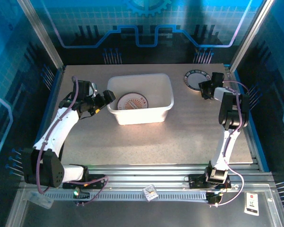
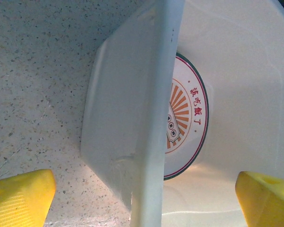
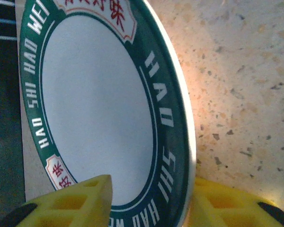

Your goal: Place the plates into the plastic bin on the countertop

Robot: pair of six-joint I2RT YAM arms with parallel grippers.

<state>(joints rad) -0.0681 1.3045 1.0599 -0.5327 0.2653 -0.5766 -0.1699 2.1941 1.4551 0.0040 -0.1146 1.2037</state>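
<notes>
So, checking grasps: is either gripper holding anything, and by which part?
The left gripper holds nothing, open astride the plastic bin wall. The right gripper straddles the plate rim; grip unconfirmed.

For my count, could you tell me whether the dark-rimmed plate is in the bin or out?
Out: the dark-rimmed plate sits on the countertop right of the bin, right gripper astride its rim.

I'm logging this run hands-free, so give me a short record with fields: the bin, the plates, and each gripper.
plastic bin: mid countertop, upright
plate in bin: orange-patterned plate, lying on the bottom
plate outside: dark-rimmed plate, flat at the far right of the countertop
left gripper: open, straddling the bin's left wall
right gripper: fingers either side of the dark-rimmed plate's edge; grip not confirmed
</notes>
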